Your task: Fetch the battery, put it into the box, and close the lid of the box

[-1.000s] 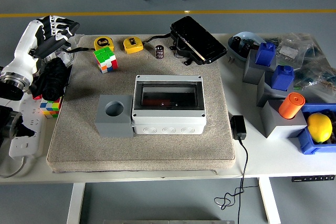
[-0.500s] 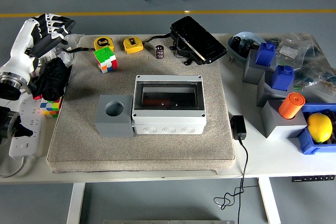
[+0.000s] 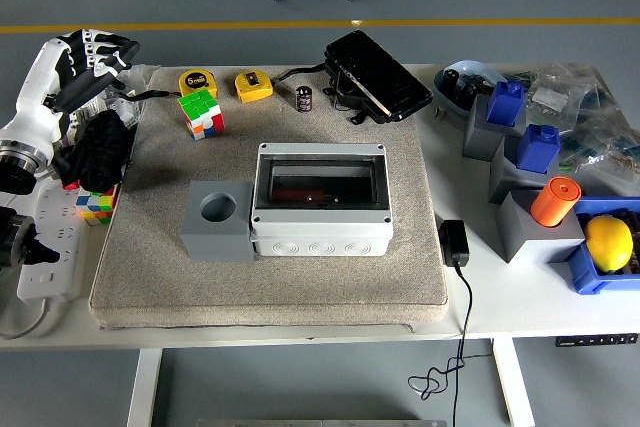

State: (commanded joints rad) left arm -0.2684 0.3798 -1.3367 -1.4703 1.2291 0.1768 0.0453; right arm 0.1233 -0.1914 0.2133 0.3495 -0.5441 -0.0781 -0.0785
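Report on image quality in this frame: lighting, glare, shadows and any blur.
Head view: even, soft overhead light and sharp focus across the beige mat; faint glare on the grey box's clear lid and the glossy black case; only short soft shadows beside the grey cube block; no motion blur on the left robot hand; slight wide-angle bowing at the table edges.

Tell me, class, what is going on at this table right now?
Nothing is being handled yet. The robot's left hand hovers at the table's far left corner, fingers loosely spread and holding nothing; the right arm is out of view. The small dark battery stands untouched at the back of the mat, between the yellow tape measure and the black device. The grey box sits mid-mat with its clear lid down.
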